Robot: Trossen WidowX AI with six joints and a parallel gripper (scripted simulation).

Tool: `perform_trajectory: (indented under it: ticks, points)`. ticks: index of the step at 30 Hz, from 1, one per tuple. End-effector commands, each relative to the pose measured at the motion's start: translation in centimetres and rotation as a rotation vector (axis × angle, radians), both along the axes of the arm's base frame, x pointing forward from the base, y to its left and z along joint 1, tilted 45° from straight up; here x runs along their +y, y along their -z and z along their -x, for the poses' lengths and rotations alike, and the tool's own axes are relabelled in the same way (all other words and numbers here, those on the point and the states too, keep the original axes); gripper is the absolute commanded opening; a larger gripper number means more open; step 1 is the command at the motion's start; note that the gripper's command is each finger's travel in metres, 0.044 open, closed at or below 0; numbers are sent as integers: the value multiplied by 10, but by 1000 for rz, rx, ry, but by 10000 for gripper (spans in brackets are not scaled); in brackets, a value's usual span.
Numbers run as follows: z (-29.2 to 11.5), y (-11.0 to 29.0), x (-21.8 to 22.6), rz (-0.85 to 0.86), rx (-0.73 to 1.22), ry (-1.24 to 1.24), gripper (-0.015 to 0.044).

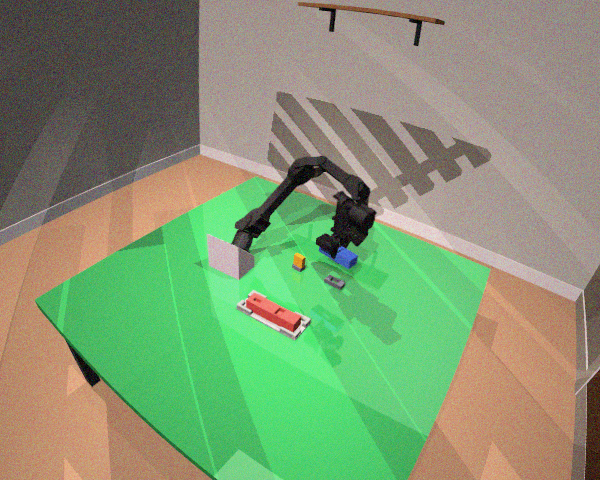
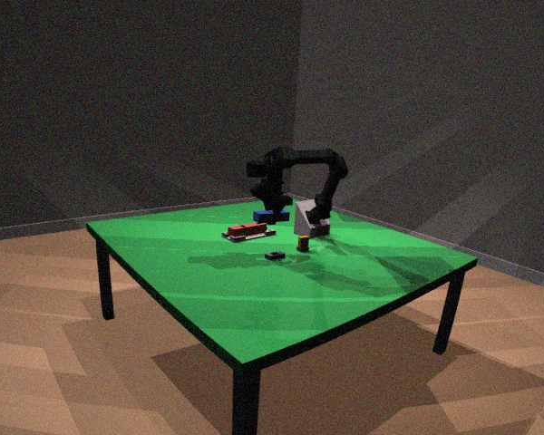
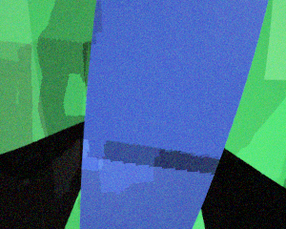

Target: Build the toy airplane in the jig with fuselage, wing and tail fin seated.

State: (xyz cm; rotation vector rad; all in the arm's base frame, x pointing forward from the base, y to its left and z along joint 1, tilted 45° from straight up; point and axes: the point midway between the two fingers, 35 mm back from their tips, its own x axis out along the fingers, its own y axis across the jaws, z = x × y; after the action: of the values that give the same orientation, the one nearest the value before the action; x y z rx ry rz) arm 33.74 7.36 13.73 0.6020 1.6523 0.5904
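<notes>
The blue wing point(image 1: 348, 257) point(image 2: 261, 216) point(image 3: 167, 95) is held above the table between the fingers of my gripper point(image 1: 335, 252) point(image 2: 275, 218) point(image 3: 147, 138), which is shut on it; its underside and tab are hidden. The red fuselage point(image 1: 265, 307) point(image 2: 247, 229) lies in the white cradle point(image 1: 306, 322) point(image 2: 237, 239), sockets upward, with nothing in them. It looks flat. The yellow-orange tail fin point(image 1: 298, 259) point(image 2: 303, 242) stands upright in a small dark holder point(image 1: 298, 268) point(image 2: 302, 248), away from my gripper.
A small grey holder point(image 1: 334, 282) point(image 2: 275, 256) lies empty on the green table point(image 1: 150, 361) point(image 2: 216, 318), near the fin. A pale upright panel point(image 1: 222, 256) point(image 2: 303, 219) stands beside the arm's base.
</notes>
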Motion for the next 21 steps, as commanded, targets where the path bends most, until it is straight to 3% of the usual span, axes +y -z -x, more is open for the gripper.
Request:
perform_trajectory:
  ticks: [1,21]
  points:
    - [-2,11,-9,18,43,49,0]
    - [-6,61,-50,80,237,242,0]
